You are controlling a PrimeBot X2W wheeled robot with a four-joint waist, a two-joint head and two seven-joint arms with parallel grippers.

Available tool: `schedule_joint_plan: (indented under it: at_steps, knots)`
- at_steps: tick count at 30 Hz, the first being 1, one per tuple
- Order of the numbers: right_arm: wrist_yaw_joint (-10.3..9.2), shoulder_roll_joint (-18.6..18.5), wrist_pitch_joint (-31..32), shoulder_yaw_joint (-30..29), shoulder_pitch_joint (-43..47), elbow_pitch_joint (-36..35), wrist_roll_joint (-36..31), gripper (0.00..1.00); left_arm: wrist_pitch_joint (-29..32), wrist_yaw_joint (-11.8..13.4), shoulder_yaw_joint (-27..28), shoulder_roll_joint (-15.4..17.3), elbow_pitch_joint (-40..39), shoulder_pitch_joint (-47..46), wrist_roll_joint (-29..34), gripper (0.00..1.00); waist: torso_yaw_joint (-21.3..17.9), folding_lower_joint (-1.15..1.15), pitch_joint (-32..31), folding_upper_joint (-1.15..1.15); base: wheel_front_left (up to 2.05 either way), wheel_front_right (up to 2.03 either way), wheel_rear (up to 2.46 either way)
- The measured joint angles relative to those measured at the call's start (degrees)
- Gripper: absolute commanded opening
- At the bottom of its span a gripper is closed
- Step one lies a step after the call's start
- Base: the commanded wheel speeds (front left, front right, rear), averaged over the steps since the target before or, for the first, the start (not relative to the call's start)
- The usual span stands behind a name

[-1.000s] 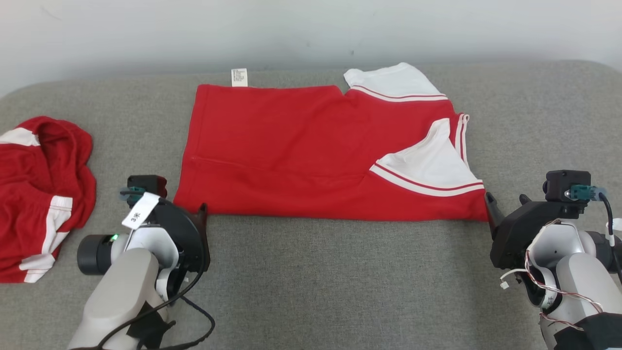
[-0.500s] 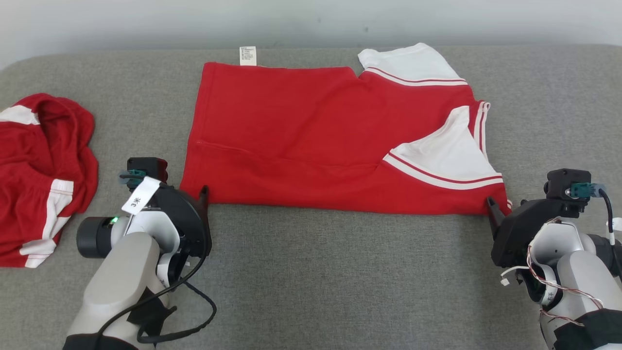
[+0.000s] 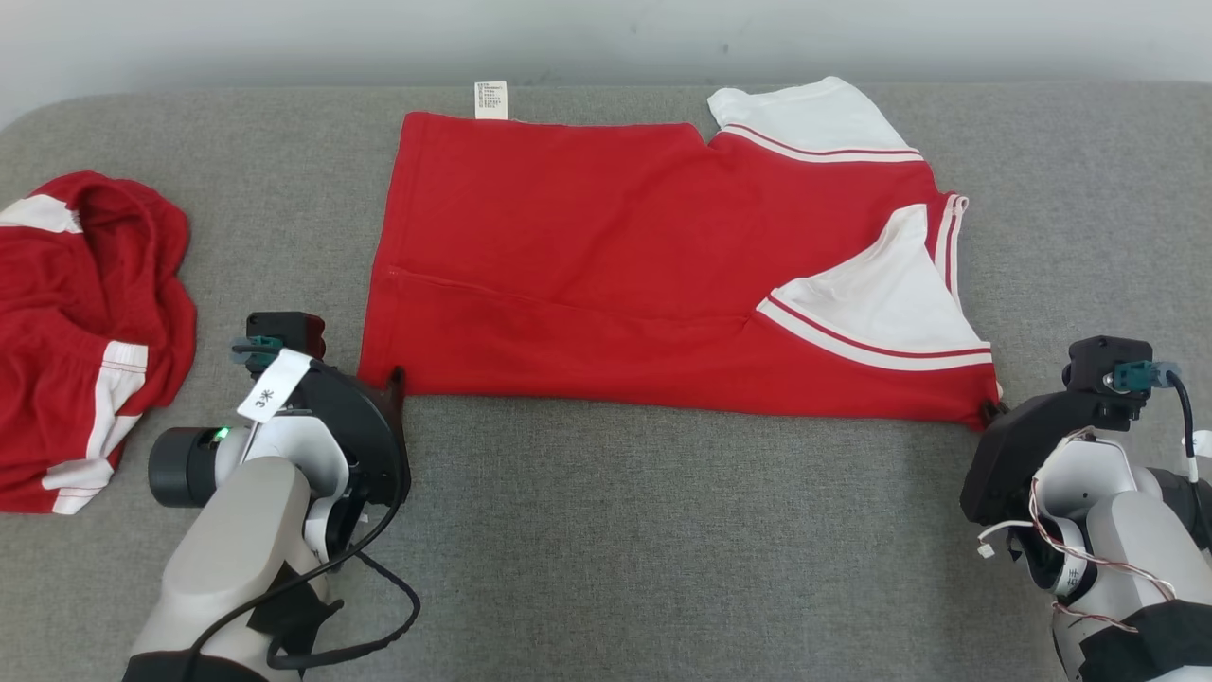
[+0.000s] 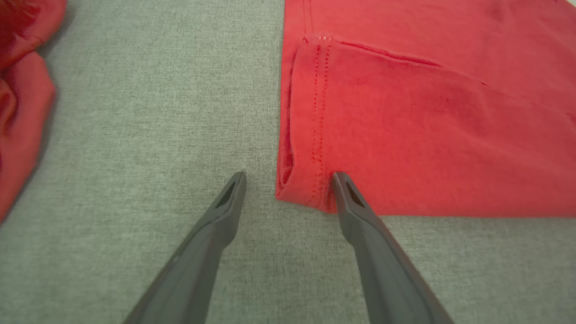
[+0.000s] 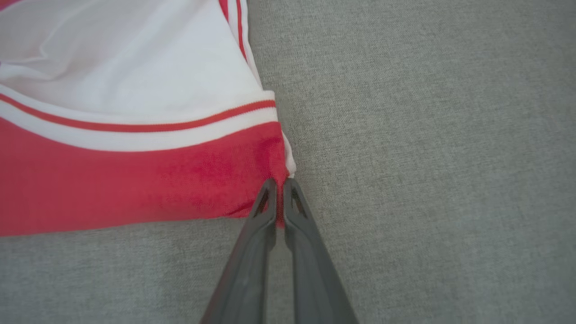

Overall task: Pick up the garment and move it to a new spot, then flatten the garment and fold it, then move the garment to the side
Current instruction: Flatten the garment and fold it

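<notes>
A red garment [image 3: 606, 256] with white striped sleeves lies folded flat on the grey surface, a white care label [image 3: 490, 99] at its far edge. My left gripper [image 4: 288, 177] is open, straddling the garment's near left corner [image 4: 301, 189], one finger on the cloth and one on bare surface; in the head view the left gripper [image 3: 393, 379] sits at that corner. My right gripper [image 5: 279, 184] is shut on the garment's near right corner [image 5: 270, 157], beside the white sleeve [image 5: 135, 76]. In the head view that right gripper [image 3: 992, 412] meets the hem's right end.
A second red and white garment [image 3: 85, 332] lies crumpled at the far left, seen also as a red heap [image 4: 22, 90] in the left wrist view. Bare grey surface [image 3: 663, 549] stretches along the near side. A pale wall runs behind.
The head camera has shifted, so the whole scene sits higher and further right. My right gripper has closed on the garment's near right corner. The left gripper stays at the left corner.
</notes>
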Motion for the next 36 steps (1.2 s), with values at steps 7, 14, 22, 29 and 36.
schedule_joint_plan:
  at_steps: [7,14,22,29,36]
  knots:
    - [-0.13,0.2,0.0,0.0,-0.8,0.4,0.0,0.00,-0.6,-0.5,-0.1,0.0,0.3,-0.9,0.0,1.00,0.0,0.00,0.0,0.00,0.00,0.00,0.00]
    - [-0.29,0.4,-0.1,0.1,-0.8,1.0,0.1,0.00,-1.1,-1.5,-0.7,0.1,0.4,-1.1,0.2,1.00,0.0,0.00,-0.3,0.00,0.00,0.00,0.00]
    - [-0.30,0.6,-0.1,0.2,-0.9,1.7,0.2,0.00,-1.3,-2.4,-1.4,0.1,1.2,-1.2,0.3,0.13,-0.2,0.00,-0.5,0.00,0.00,0.00,0.00]
    - [-0.29,0.6,-0.6,0.0,-0.8,2.4,0.5,0.00,-1.4,-2.5,-1.3,-0.2,2.2,-1.1,0.2,0.00,-0.2,0.00,-1.2,0.00,0.00,0.00,0.00]
    - [1.53,1.8,-1.5,-2.4,0.5,0.2,5.8,0.00,-3.6,-4.2,2.7,-1.2,1.8,1.0,-4.9,0.00,0.2,0.00,-2.9,0.00,0.00,0.00,0.00]
